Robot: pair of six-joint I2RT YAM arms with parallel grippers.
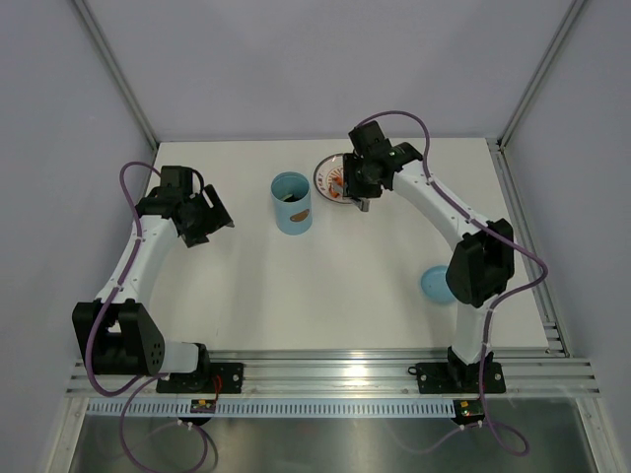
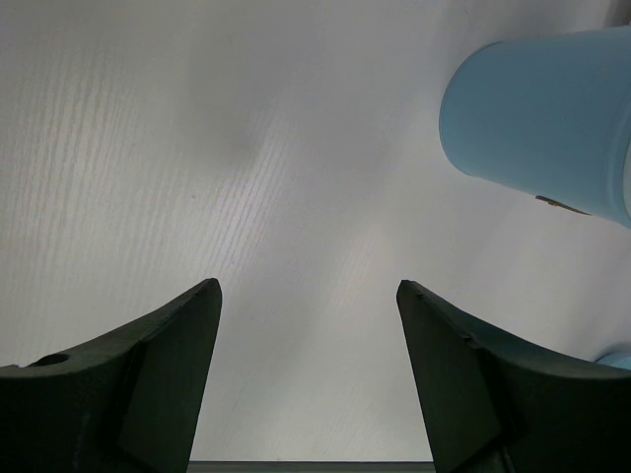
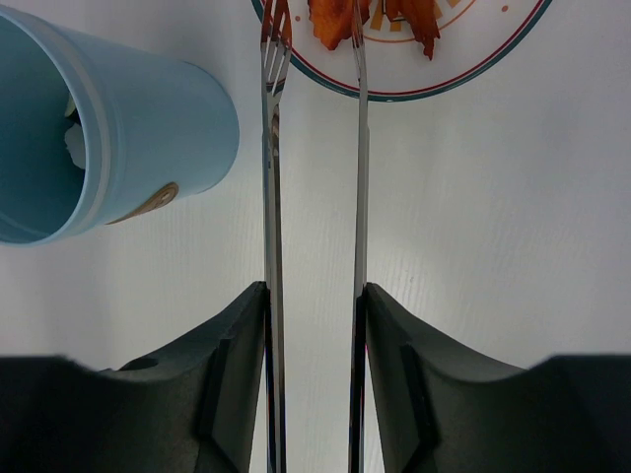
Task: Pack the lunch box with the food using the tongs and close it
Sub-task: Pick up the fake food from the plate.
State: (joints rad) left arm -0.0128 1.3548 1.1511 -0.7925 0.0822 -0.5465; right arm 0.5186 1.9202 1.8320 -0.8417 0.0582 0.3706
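1. Nearest the right wrist lens: clamps the tongs (image 3: 271,197) between the dark right fingers (image 3: 227,384), one slim silver arm pressed against each inner face.
2. Shows those tongs as two thin, shiny metal arms running almost parallel toward the plate (image 3: 463,49), with the left tip slotted like a fork and both tips reaching over the red-lined rim.
3. Counts one pair of tongs, one plate, one lunch box (image 3: 148,108) and one lid (image 1: 432,284).
4. Places the lunch box upright and open on the table (image 1: 296,296), just left of the plate: a tall light-blue cylinder with a small brown mark low on its side and something pale inside.
5. Finds red-orange food (image 3: 330,20) on the plate, cut off by the frame edge; cannot tell the number of pieces.
6. Sets the round blue lid flat on the table, partly hidden behind the right arm (image 1: 478,261) and well apart from the lunch box.
7. Holds the left fingers (image 2: 148,384) wide apart, with nothing between them, above the table near the lunch box.
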